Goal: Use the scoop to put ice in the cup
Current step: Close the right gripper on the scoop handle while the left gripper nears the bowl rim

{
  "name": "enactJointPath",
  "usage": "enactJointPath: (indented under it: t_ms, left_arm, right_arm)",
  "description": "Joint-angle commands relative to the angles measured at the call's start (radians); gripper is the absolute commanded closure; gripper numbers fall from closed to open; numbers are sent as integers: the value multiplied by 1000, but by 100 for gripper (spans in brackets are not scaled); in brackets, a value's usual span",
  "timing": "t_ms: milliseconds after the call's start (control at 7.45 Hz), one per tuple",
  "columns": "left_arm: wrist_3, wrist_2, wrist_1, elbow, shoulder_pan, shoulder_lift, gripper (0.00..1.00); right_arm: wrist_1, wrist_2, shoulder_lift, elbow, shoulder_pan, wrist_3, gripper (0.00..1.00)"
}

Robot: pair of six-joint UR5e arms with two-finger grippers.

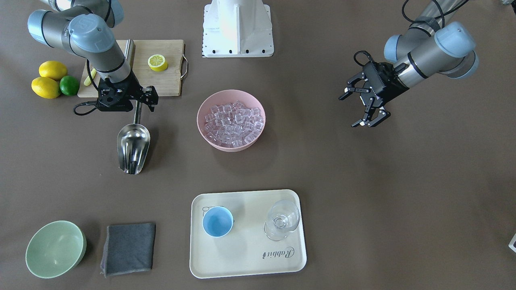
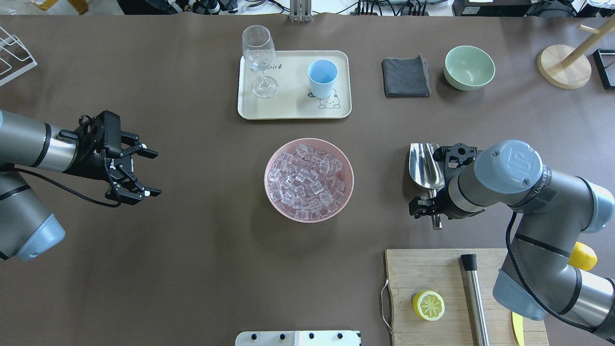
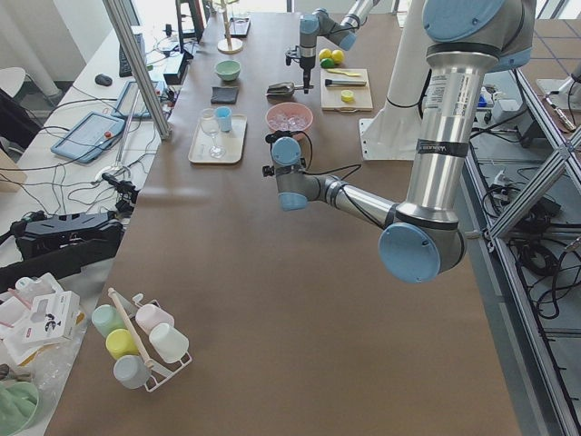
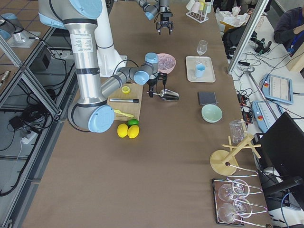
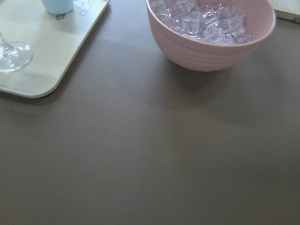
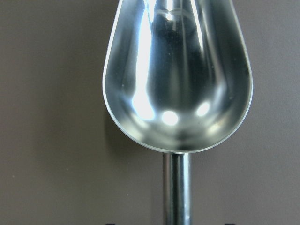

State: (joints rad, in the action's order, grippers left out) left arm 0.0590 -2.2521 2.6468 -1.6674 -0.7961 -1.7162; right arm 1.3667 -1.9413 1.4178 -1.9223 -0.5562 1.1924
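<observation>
The scoop [image 1: 133,147] lies flat on the worktop [image 1: 363,201], between the pink bowl [image 1: 225,146] and the end on the robot's right. Its hollow side faces up and it is empty. The right gripper [image 1: 137,105] hangs down over the scoop's thin handle. Its jaws stand apart, one on each side of the handle, and they do not squeeze it.

The ice [image 1: 234,123] is heaped in the pink bowl in the middle of the worktop. The cup [image 1: 217,221] stands upright and empty on a cream tray [image 1: 246,257] near the edge far from the robot. A glass [image 1: 282,219] stands beside the cup on the same tray.

The left gripper [image 1: 365,108] hovers above the worktop toward the robot's left end, well apart from the bowl. Its jaws are wide open and hold nothing.

A wooden board [image 1: 169,80] with a half lemon [image 1: 157,62] lies by the robot's edge, near the scoop handle. A green bowl [image 1: 54,249] and a grey cloth [image 1: 129,249] sit near the far edge, toward the right end.
</observation>
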Motion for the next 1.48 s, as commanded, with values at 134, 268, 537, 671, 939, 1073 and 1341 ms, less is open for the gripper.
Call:
enactJointPath:
  t_ms: [134, 268, 537, 671, 939, 1073, 1341]
  left_arm:
    - [-99, 123, 38, 21, 72, -62, 8]
    - [-217, 129, 32, 43, 77, -78, 7]
    - [-220, 192, 33, 93, 106, -150, 4]
    - [-156, 195, 38, 93, 106, -154, 5]
    - [-84, 197, 48, 125, 145, -204, 8]
    - [-73, 203, 76, 159, 156, -232, 9]
    - [-65, 213, 98, 204, 187, -272, 6]
  right_arm:
    - [0, 7, 12, -4, 9, -20, 38]
    - [0, 7, 15, -4, 9, -22, 41]
    - [0, 11, 15, -6, 9, -22, 47]
    - [0, 13, 16, -6, 9, -22, 50]
    - [0, 15, 20, -4, 9, -23, 79]
    - [2, 21, 20, -4, 9, -27, 100]
    - [23, 21, 38, -45, 9, -51, 100]
